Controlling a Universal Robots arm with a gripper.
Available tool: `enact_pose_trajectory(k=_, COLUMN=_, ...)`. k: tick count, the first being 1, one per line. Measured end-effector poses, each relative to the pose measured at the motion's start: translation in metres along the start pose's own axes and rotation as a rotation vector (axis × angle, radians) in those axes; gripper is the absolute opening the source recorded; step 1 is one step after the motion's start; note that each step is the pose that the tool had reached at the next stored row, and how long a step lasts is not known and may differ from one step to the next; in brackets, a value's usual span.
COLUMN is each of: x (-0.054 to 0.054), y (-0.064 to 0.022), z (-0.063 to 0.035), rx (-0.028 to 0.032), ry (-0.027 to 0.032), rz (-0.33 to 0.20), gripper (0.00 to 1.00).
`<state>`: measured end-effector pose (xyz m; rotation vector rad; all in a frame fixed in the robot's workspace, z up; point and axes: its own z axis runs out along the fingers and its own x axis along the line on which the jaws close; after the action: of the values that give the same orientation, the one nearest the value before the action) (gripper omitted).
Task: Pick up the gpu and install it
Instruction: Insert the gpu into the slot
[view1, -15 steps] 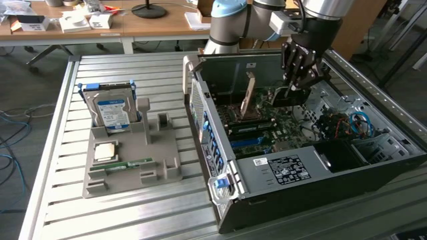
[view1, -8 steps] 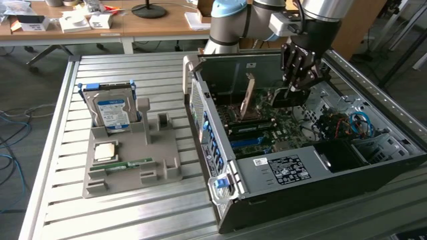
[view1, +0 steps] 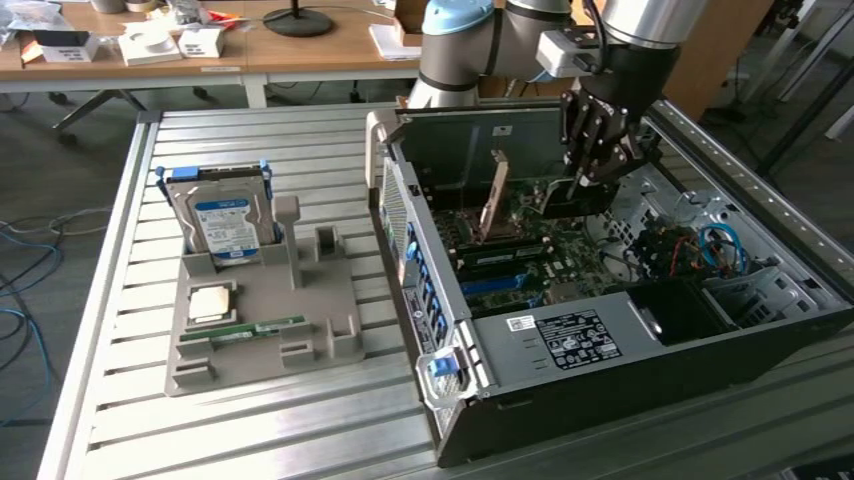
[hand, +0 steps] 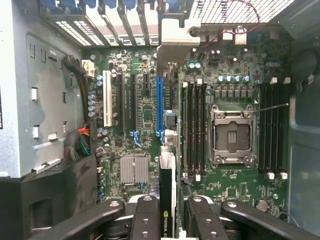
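Found the tool (hand: 171, 216) clenched on the gpu (hand: 168, 197). Card seen edge-on between the two fingers (hand: 146, 215), logo strip facing the wrist camera. Counted the pick-up as done.

Placed the tool at the upper right of the exterior view, reaching down into the open computer case (view1: 641, 345) on the desk (view1: 267, 440).

Logged in the grey tray (view1: 327, 305) at the exterior view's left:
- a hard drive (view1: 230, 225) standing on edge
- a pale square chip (view1: 214, 302) lying flat
- a small green memory stick (view1: 247, 330) lying flat

No flat dark card among them, in keeping with the card being in the tool.

Over the motherboard (hand: 140, 115):
- card running parallel to the expansion slots, just beside the long blue slot (hand: 159, 105)
- silvery bracket (hand: 175, 35), seemingly the card's own end, toward the slotted rear wall of the case
- empty processor socket (hand: 231, 135) well apart on the far side of the memory slots

Alignment with the blue slot judged close but not certain, given the slant of the wrist view.

Cannot tell seated from hovering: contact edge hidden under the card itself.

Judged the install as under way, not finished. Grip not let go, and no visible sign of the bracket fastened at the rear wall. Left open, going by the task: full seating in the slot and release of the card.
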<state>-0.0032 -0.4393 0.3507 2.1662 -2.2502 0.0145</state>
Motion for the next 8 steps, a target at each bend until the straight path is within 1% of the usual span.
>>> enact_pose_trajectory(k=4, x=0.0, y=0.0, z=0.0002, rx=0.0, ry=-0.0002, rz=0.0, gripper=0.26)
enact_pose_trajectory(k=8, x=-0.0001, y=0.0, z=0.0058, rx=0.0006, ry=-0.0004, rz=0.0, gripper=0.26)
